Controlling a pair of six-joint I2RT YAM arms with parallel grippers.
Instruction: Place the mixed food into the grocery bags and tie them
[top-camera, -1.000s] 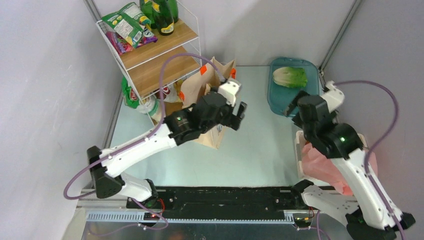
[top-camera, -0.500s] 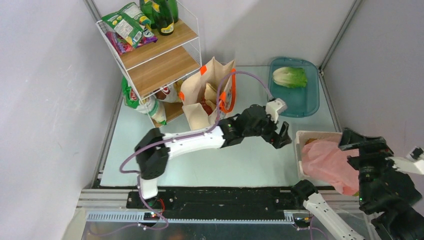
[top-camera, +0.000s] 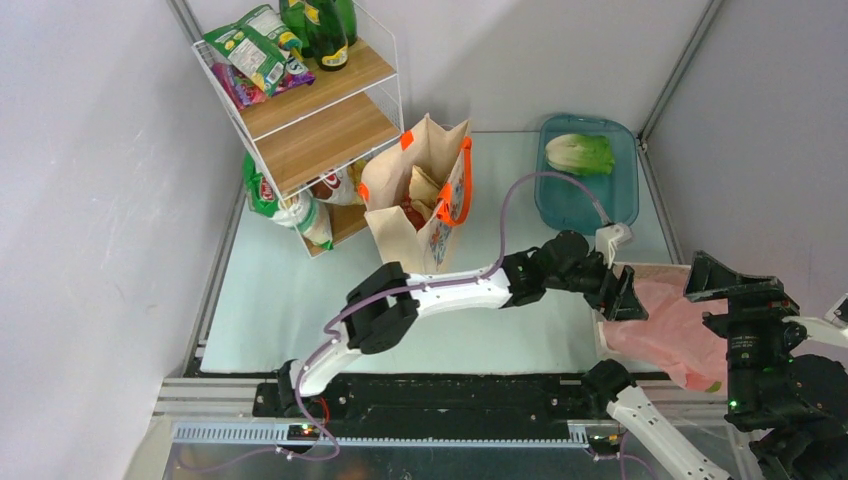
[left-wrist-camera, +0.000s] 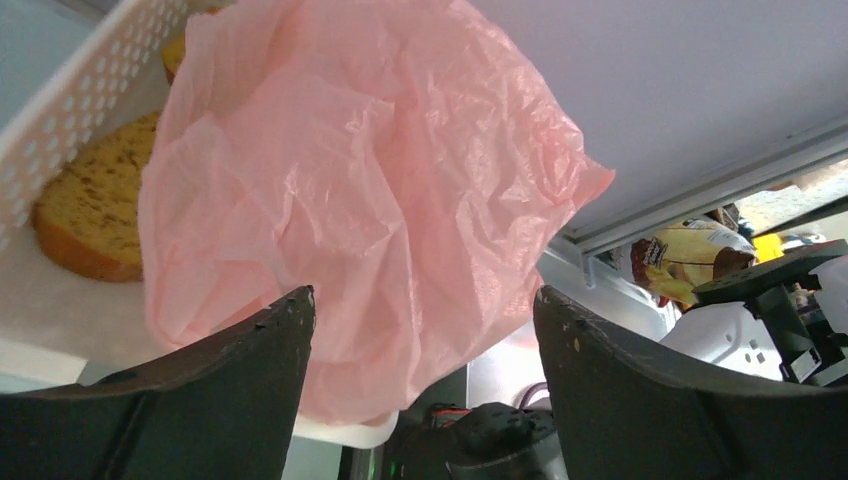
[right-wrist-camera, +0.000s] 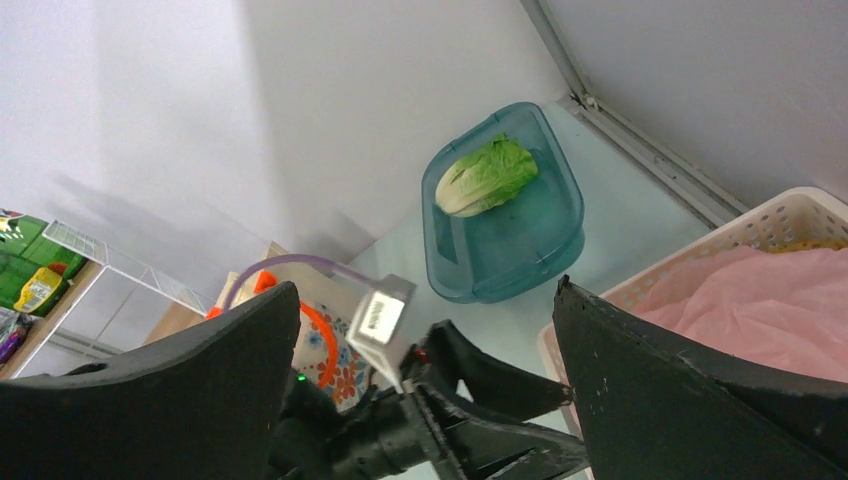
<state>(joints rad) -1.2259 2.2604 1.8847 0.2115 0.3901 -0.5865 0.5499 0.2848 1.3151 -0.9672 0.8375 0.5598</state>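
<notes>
The pink bag lies crumpled in the white lattice basket at the right; it fills the left wrist view. A bread roll lies in the basket beside it. My left gripper is open at the basket's left edge, its jaws on either side of the bag's lower folds without closing on them. My right gripper is open and empty, raised at the near right. The lettuce lies in the teal tray. The beige tote stands open at the centre.
A wire and wood shelf rack with green bottles and snack bags stands at the back left, beside the tote. The left arm spans the table's middle. Walls close in on both sides.
My left arm has swung from the tote across to the right and reached the basket with the pink bag. My right arm has pulled back from the tray to the near right corner.
</notes>
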